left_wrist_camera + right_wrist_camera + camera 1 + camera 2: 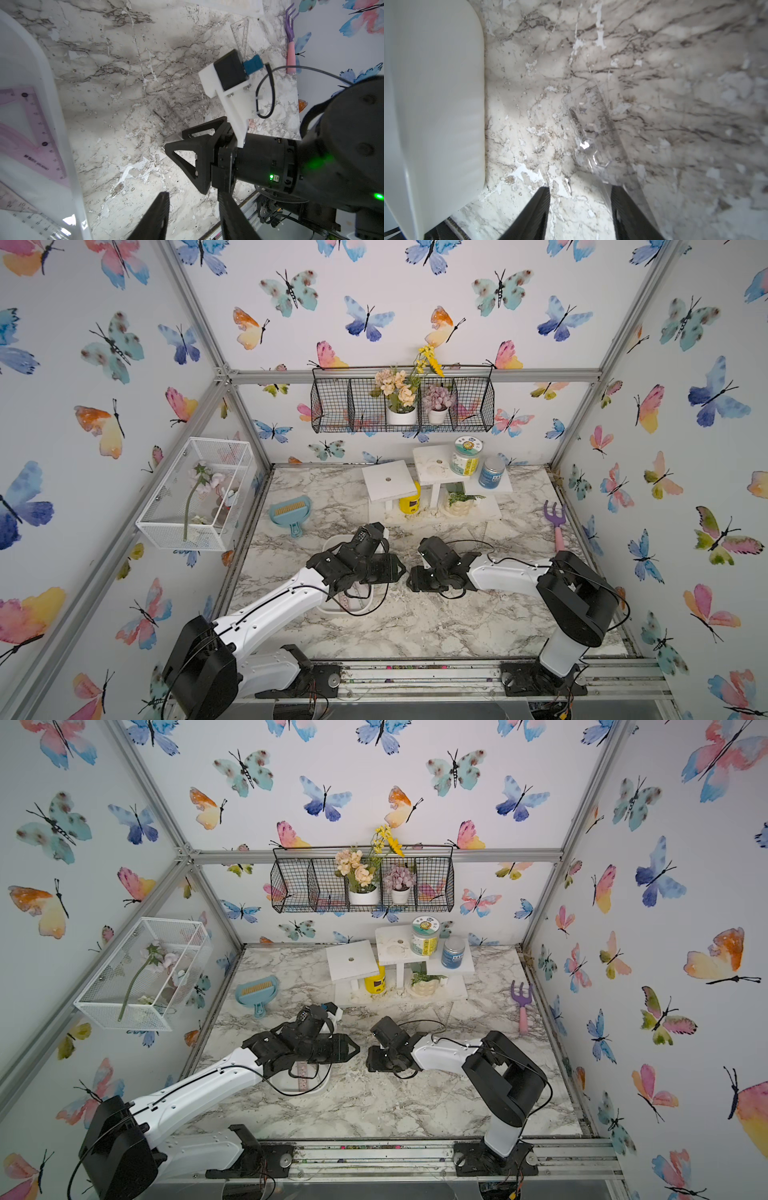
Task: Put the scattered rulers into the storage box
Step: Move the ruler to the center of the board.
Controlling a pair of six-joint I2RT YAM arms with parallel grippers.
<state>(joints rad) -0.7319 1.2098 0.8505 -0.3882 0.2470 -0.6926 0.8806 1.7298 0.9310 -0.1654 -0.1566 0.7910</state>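
Item: clear ruler (593, 124), flat on marble (529, 62), centre frame, just off right gripper (580, 189), jaws apart, empty; left gripper (192, 199) likewise parted, empty. Stored: pink rulers (37, 124) in box (52, 83), frame's left edge. Risk, we judge: thin slick plastic slides, escaping the pinch.

Butterfly wallpaper (395, 302), marble tabletop (415, 626), aluminium frame (540, 375)

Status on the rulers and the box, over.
Left tool open, empty. Right tool open, low over clear ruler on table. Pink set square in storage box; clear set square still out. Nothing in the way.
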